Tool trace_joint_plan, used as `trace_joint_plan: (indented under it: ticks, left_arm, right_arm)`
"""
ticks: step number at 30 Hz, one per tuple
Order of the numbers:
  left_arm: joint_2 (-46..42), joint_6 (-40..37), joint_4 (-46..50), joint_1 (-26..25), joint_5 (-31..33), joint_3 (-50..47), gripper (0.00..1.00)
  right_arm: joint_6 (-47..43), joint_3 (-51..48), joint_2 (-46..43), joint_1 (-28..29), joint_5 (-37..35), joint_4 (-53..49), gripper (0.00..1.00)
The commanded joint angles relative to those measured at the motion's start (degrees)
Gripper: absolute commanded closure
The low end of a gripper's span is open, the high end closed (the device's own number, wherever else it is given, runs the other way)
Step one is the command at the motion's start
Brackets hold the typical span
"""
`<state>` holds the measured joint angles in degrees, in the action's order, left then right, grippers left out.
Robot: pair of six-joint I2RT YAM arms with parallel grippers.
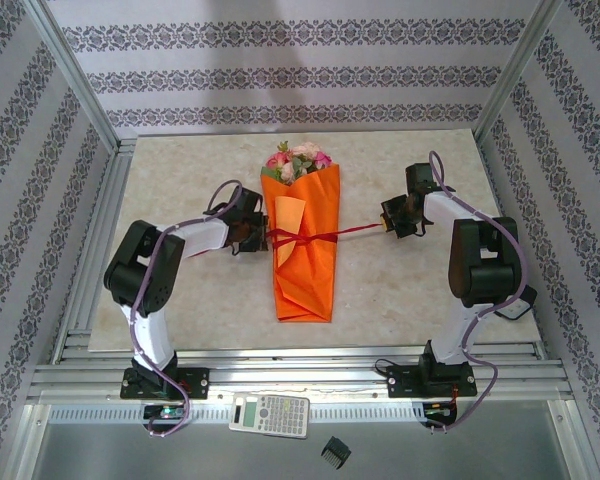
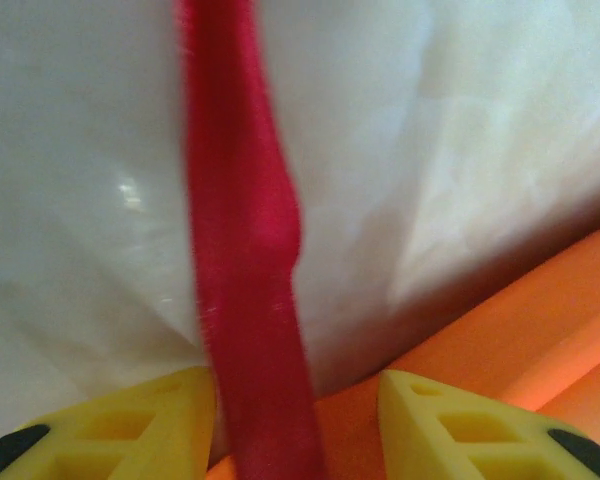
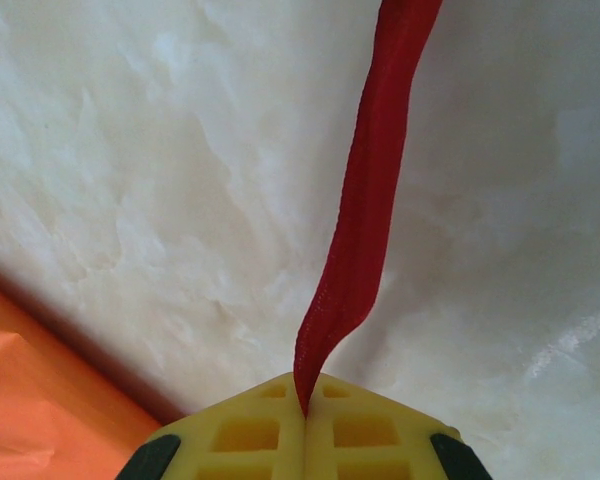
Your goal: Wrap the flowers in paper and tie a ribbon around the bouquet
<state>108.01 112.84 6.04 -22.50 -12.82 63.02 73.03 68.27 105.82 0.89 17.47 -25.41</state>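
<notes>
Bouquet (image 1: 305, 255): mid-tabletop (image 1: 180, 180), flowers (image 1: 298, 160) toward far edge | ribbon (image 1: 302, 238): wound across paper (image 1: 305, 290) at mid-length, one end stretched toward right edge | right gripper (image 3: 305, 408): jaws closed, pinching that end | left gripper (image 2: 298, 420): at bouquet's left side, fingers apart, ribbon passing between, unclamped

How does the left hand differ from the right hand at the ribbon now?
The left hand has its fingers apart, the ribbon running between them; the right hand is shut on the ribbon. The left hand sits close beside the bouquet; the right hand stands well aside. Both have yellow fingers.
</notes>
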Motion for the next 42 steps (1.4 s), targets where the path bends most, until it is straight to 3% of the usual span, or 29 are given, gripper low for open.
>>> trace_joint_plan:
  ticks: [1, 5, 10, 12, 15, 19, 22, 27, 33, 38, 41, 42]
  left_arm:
    - [1.31, 1.58, 0.08, -0.44, -0.16, 1.7, 0.55]
    - [1.87, 2.07, -0.45, -0.63, -1.32, 1.51, 0.62]
    - [1.87, 2.67, -3.29, -0.7, -0.03, 0.3, 0.94]
    - [1.6, 2.23, -4.04, -0.7, 0.14, 0.13, 1.0]
    - [0.74, 1.69, -4.9, -0.62, 0.65, -0.4, 1.0]
    - [0.27, 1.81, -7.13, -0.66, 0.08, -1.97, 1.0]
    - [0.01, 2.01, -8.02, -0.61, -0.03, -2.88, 1.0]
    - [-0.08, 1.95, -8.68, -0.65, 0.0, -3.26, 1.0]
    - [-0.29, 1.86, -9.08, -0.66, -0.01, -3.5, 1.0]
    - [-0.31, 1.39, -9.91, -0.61, -0.12, -3.76, 1.0]
    - [-0.87, 0.17, -10.03, -0.42, -0.19, -3.94, 1.0]
    - [-1.25, -0.21, -10.29, -0.12, -0.12, -4.24, 1.0]
  right_arm:
    - [-1.14, -0.86, 0.44, 0.08, 0.46, -0.25, 1.0]
    - [-1.06, -0.9, 0.53, 0.08, 0.56, -0.08, 1.0]
    - [-1.23, -0.99, 0.42, 0.08, 0.53, -0.17, 1.0]
    - [-1.41, -1.19, 0.37, 0.16, 0.63, -0.3, 1.0]
    - [-0.87, -1.71, -0.03, 0.71, 1.06, -0.68, 0.97]
    - [4.27, -3.71, -2.4, 4.04, 1.94, 0.4, 0.61]
    - [10.37, -4.83, -3.71, 7.46, 2.16, 2.33, 0.53]
    - [17.83, -4.72, -1.97, 11.94, 2.06, 6.14, 0.49]
    - [23.72, -4.54, 1.29, 14.9, 2.86, 9.89, 0.56]
    - [24.81, -3.37, 2.51, 15.99, 2.21, 10.45, 0.75]
    - [23.73, -2.12, 2.71, 15.67, 0.69, 9.74, 1.0]
    - [22.93, -1.73, 2.46, 15.4, -0.2, 8.8, 1.0]
